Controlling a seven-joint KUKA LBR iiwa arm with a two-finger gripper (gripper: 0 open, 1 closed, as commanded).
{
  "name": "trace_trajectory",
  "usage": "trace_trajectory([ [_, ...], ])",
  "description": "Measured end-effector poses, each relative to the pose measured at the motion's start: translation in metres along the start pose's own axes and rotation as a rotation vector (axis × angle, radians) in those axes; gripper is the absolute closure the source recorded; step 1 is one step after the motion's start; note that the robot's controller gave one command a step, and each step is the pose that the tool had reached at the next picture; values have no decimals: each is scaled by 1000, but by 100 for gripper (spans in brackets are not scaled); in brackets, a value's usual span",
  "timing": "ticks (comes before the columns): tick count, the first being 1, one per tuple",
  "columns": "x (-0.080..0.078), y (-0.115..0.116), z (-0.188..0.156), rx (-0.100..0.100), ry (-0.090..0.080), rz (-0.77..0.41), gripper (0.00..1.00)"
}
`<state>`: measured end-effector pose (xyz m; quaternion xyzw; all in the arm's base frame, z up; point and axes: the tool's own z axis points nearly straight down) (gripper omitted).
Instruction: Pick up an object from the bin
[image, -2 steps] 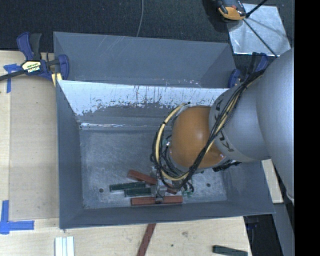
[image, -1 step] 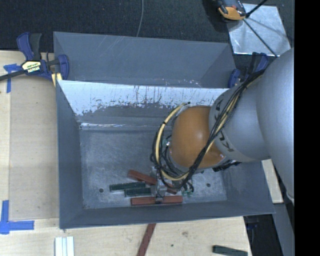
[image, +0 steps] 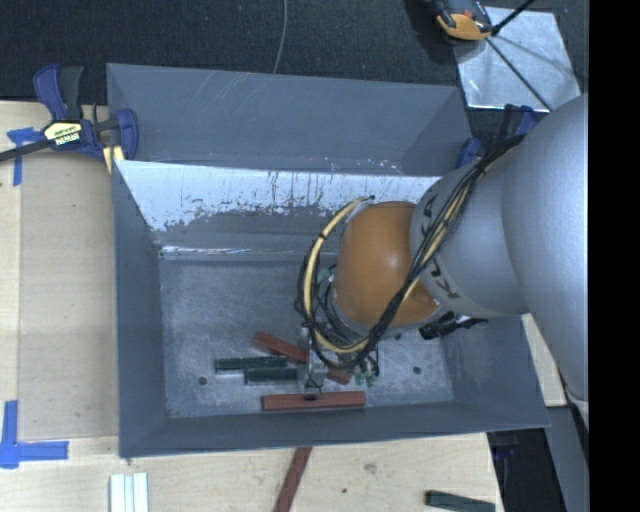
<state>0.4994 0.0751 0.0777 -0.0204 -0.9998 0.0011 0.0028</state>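
claw (image: 317, 378) | above long red-brown bar (image: 345, 400) | front of bin (image: 137, 330) floor

Colours in the bin (image: 140, 300)
Scratched grey metal; a red-brown strip (image: 313, 401) and a dark green strip (image: 250, 365) at lower centre; orange wrist cover (image: 375, 270).

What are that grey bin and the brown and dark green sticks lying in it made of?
The bin: likely sheet metal, dull grey, with scratches and a pale sheen on its back wall. The brown stick: flat, matte reddish-brown, perhaps wood or plastic. The green stick: dark, matte, probably plastic, but unsure.
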Motion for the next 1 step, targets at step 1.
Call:
trace_trajectory([
  [1,-6,-21,-131,-2,-7,13,100],
])
